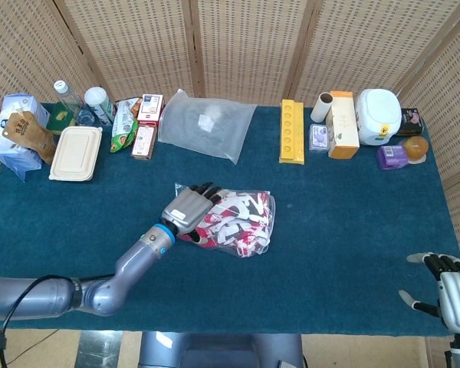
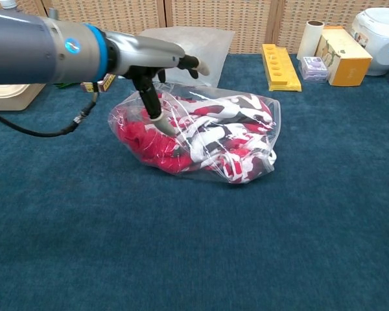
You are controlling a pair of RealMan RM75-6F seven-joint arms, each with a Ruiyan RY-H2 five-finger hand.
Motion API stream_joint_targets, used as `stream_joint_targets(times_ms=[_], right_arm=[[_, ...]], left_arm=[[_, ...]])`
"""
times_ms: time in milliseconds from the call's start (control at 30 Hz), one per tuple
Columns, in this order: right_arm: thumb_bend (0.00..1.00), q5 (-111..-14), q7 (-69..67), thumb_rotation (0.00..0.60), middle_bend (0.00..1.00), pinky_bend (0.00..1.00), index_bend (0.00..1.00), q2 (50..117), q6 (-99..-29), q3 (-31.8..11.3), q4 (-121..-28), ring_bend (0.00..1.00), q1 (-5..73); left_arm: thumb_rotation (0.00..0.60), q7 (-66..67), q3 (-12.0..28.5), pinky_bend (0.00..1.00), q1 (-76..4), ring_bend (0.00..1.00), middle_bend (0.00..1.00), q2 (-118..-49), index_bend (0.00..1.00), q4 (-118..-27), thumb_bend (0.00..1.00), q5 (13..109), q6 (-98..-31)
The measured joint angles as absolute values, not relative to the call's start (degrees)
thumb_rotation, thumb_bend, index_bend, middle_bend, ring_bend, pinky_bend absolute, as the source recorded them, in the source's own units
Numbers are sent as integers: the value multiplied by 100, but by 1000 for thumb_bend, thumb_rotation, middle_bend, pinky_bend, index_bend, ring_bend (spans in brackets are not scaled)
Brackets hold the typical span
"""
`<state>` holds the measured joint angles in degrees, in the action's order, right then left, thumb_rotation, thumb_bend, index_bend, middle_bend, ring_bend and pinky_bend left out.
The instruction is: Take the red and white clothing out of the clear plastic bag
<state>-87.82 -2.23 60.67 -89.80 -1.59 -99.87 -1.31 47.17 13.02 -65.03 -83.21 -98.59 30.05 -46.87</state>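
A clear plastic bag [image 1: 254, 230] lies mid-table with the red and white clothing [image 2: 214, 139] crumpled inside it. My left hand [image 1: 188, 205] has reached across and hovers over the bag's left end, fingers spread and holding nothing. In the chest view the left hand [image 2: 154, 60] sits above the bag [image 2: 262, 110], its thumb pointing down onto the plastic. My right hand [image 1: 454, 293] hovers over the table's near right corner with its fingers apart, far from the bag; the chest view does not show it.
Along the back edge stand a flat empty plastic bag [image 1: 207, 123], a yellow holder [image 1: 291, 130], a beige lunch box [image 1: 76, 152], snack packs [image 1: 144, 126], bottles [image 1: 98, 103] and a white appliance [image 1: 378, 115]. Blue cloth [image 1: 345, 222] covers the table.
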Motion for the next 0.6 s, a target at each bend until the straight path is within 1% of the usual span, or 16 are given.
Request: stream_joint_targets(times_ms=[233, 367, 433, 467, 500, 533, 600], right_arm=[[62, -8840, -307, 600, 383, 239, 356, 6060, -8997, -168, -9954, 322, -128], [63, -8843, -326, 600, 382, 239, 356, 6059, -9019, -186, -9955, 323, -133], [63, -8848, -333, 600, 382, 239, 356, 6058, -9001, -187, -9958, 323, -125], [63, -8851, -340, 600, 382, 239, 356, 6055, -8998, -188, -9961, 322, -123], [63, -8853, -349, 600, 383, 239, 356, 6049, -9002, -191, -9967, 322, -123], [63, -8856, -354, 600, 383, 239, 356, 6041, -9013, -195, -9974, 322, -126], [63, -8854, -370, 600, 383, 239, 356, 6033, -9034, -204, -9982, 323, -136]], left_arm=[[600, 4976, 1120, 184, -7244, 11, 83, -9056, 0, -8940, 35, 2209, -4493], [600, 5095, 902, 207, -7500, 11, 83, -9395, 11, -8476, 38, 1946, -4323], [600, 5118, 808, 262, -7604, 34, 83, -9595, 116, -8194, 67, 1855, -4248], [600, 5115, 775, 313, -7637, 73, 97, -9677, 226, -8074, 107, 1839, -4220], [600, 5103, 746, 376, -7662, 137, 135, -9758, 337, -7954, 159, 1839, -4191], [600, 5063, 718, 416, -7681, 180, 165, -9862, 397, -7795, 193, 1866, -4155], [600, 4966, 686, 527, -7687, 327, 290, -9986, 560, -7575, 293, 1984, -4109]])
